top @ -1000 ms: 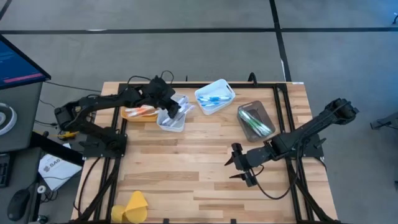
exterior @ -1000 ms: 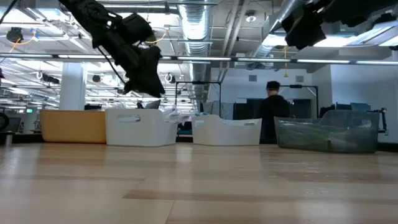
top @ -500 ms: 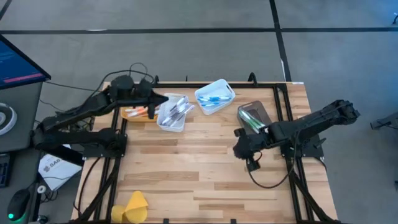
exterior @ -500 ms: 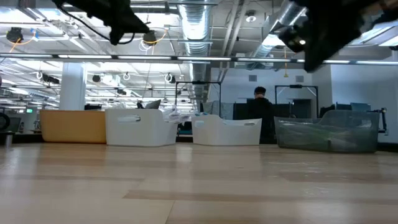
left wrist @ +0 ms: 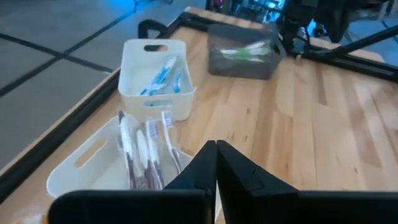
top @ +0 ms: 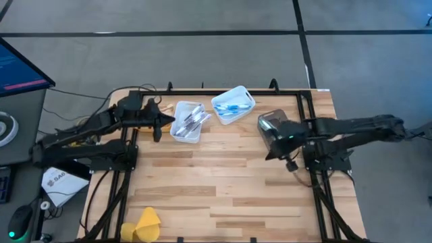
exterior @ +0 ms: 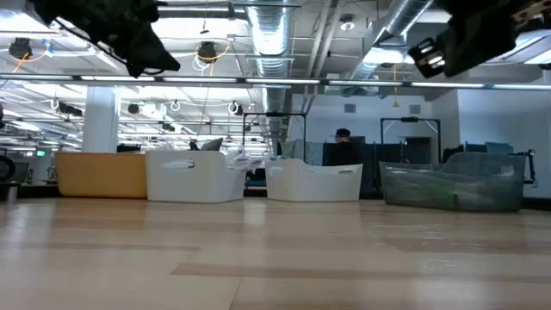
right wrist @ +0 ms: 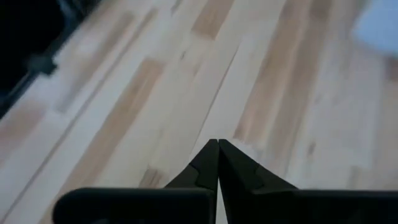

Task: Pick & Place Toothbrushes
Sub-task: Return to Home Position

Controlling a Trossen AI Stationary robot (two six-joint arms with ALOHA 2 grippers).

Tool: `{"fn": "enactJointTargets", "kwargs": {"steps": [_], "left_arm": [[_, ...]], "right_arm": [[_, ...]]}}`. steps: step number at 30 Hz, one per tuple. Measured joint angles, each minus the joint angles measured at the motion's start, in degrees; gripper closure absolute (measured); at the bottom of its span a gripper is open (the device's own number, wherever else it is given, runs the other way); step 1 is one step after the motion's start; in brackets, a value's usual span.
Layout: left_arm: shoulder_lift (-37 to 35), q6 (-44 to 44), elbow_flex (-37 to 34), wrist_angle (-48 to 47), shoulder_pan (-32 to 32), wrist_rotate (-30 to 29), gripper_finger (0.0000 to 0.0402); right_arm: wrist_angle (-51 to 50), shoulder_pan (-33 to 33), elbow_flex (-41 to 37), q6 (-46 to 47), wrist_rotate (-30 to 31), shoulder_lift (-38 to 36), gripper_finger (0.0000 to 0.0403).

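Toothbrushes (left wrist: 144,151) just beyond left claw (left wrist: 216,145)

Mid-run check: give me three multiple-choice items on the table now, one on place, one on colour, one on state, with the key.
1. Where do the blue toothbrushes lie? A. orange bin B. white bin next to the grey bin C. grey bin
2. What colour are the toothbrushes in the grey bin? A. green B. pink C. orange
3. How do the jaws of the left gripper and right gripper stand? A. both open B. both shut, empty C. left shut on a toothbrush
Key: 1 B, the left wrist view shows them inside that bin. 2 A, green handles lie in it. 3 B, in each wrist view the fingers meet with nothing between.
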Motion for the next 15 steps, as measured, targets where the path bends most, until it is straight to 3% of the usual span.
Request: {"fn": "enactJointTargets", "kwargs": {"steps": [9,15], "left_arm": [[-11.6,-0.2,-10.2,6.2,-0.1,8.6,0.0401],[-20.3,-6.2,-19.3,17.1,-0.1,8.9,0.0401]], "right_arm": [[27.8,-2.5,-17.5,8.4,-0.1,-23.9,0.0402],[44.6,-1.3,-30.6,7.5,7.6,-33.5,0.0402]]}}
